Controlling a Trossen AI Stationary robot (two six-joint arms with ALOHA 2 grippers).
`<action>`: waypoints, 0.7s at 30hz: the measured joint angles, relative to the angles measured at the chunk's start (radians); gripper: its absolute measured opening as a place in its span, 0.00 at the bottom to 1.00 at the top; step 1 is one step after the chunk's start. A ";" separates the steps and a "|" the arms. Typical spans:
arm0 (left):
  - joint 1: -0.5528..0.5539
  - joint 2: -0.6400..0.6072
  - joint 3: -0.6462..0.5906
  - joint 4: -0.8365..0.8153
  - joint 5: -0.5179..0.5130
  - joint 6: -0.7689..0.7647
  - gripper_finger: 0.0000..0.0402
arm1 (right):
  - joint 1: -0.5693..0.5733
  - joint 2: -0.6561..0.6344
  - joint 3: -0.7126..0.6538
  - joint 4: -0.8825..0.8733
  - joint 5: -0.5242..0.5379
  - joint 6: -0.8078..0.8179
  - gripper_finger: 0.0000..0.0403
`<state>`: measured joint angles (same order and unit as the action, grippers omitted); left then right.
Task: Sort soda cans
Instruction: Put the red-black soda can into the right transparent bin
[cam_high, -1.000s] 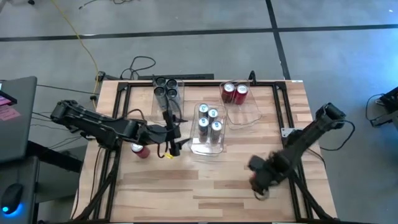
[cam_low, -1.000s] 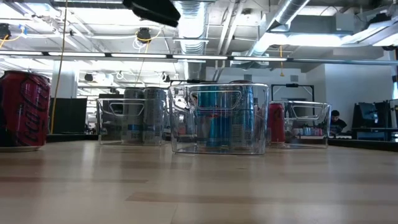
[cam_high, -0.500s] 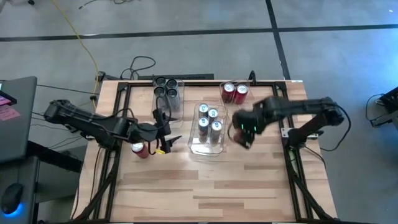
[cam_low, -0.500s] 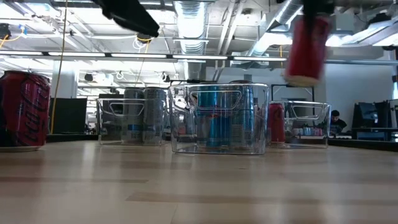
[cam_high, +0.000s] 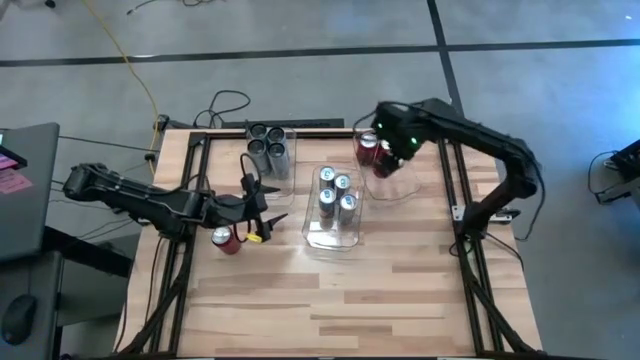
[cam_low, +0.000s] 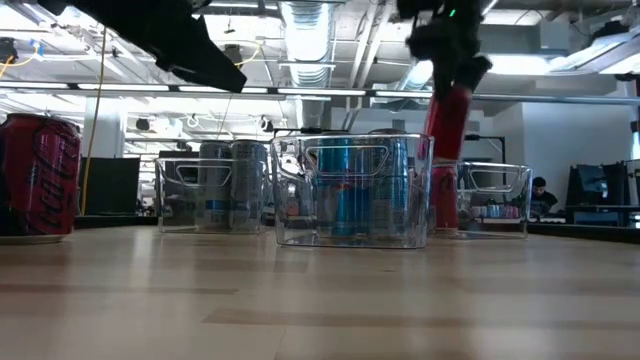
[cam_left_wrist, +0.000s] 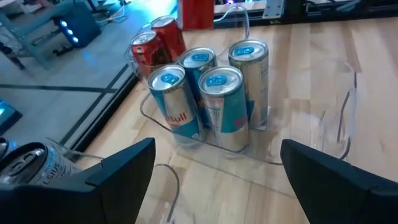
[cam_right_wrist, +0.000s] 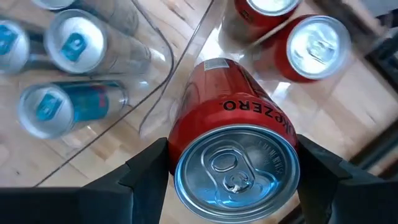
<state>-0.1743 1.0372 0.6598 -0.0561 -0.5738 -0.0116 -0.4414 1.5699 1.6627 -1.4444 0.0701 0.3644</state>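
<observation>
A red soda can (cam_right_wrist: 233, 158) is clamped in the right gripper (cam_high: 392, 152) and held above the clear bin (cam_high: 402, 184) where two red cans (cam_high: 368, 146) stand. The left gripper (cam_left_wrist: 214, 171) is held spread wide beside a lone red can (cam_high: 224, 238), facing the middle bin (cam_left_wrist: 298, 140) of silver-blue cans (cam_left_wrist: 221, 102).

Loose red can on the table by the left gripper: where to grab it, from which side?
The red can stands upright on the bare wood, outside the bins. Best bet: pinch the cylindrical wall at mid-height, fingers on opposite sides. The left gripper, open, hovers just past it toward the middle bin; coming straight down from above looks clear, since nothing crowds the can.
</observation>
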 joint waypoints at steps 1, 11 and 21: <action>0.002 -0.005 0.000 0.000 0.003 0.004 0.85 | -0.020 0.021 0.000 0.008 -0.015 -0.017 0.67; 0.002 -0.014 0.000 -0.023 0.008 0.019 0.85 | -0.073 0.270 0.000 0.068 -0.046 -0.137 0.67; 0.002 -0.013 0.000 -0.030 0.008 0.036 0.85 | -0.122 0.364 0.002 0.127 -0.084 -0.164 0.68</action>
<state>-0.1719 1.0245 0.6598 -0.0864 -0.5654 0.0246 -0.5632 1.9335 1.6650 -1.3170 -0.0142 0.2005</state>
